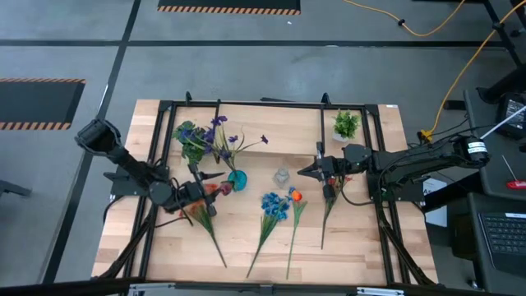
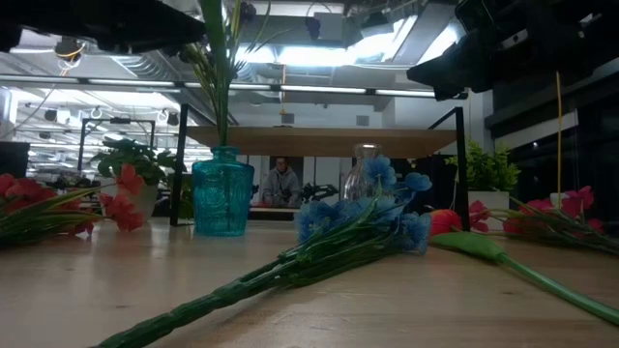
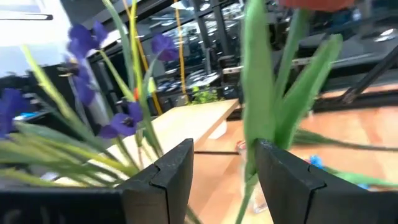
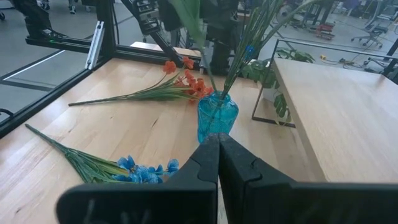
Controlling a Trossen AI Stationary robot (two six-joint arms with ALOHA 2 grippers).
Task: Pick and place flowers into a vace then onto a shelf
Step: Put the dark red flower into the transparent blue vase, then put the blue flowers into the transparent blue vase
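A blue glass vase [image 1: 237, 179] [image 2: 221, 193] [image 4: 217, 118] stands on the table and holds purple flowers [image 1: 218, 136] [image 3: 124, 118] that lean toward the far left. My left gripper [image 1: 218, 181] [image 3: 224, 177] is open and level, right beside the vase, with a green stem [image 3: 258, 118] rising between its fingers. A red spray [image 1: 209, 210] [image 4: 180, 84], blue flowers [image 1: 274, 205] [image 2: 368, 217] and an orange bud [image 1: 295, 196] lie flat on the table. My right gripper [image 1: 302, 172] [image 4: 217, 152] hovers shut, right of the vase. The shelf [image 1: 279, 123] [image 2: 329, 140] runs along the far side. My left gripper has its fingers level on either side of the green stem [image 3: 252, 168], just above the vase. The stem runs close along one finger [image 3: 286, 180]; I cannot tell whether that finger touches it.
A clear glass vase [image 1: 282, 177] [image 2: 360, 174] stands between the two grippers. Another red spray [image 1: 330, 205] [image 2: 551, 217] lies under my right arm. Two small potted plants [image 1: 346, 123] [image 1: 191, 146] stand at the shelf's ends. A person [image 2: 281, 182] sits in the room behind.
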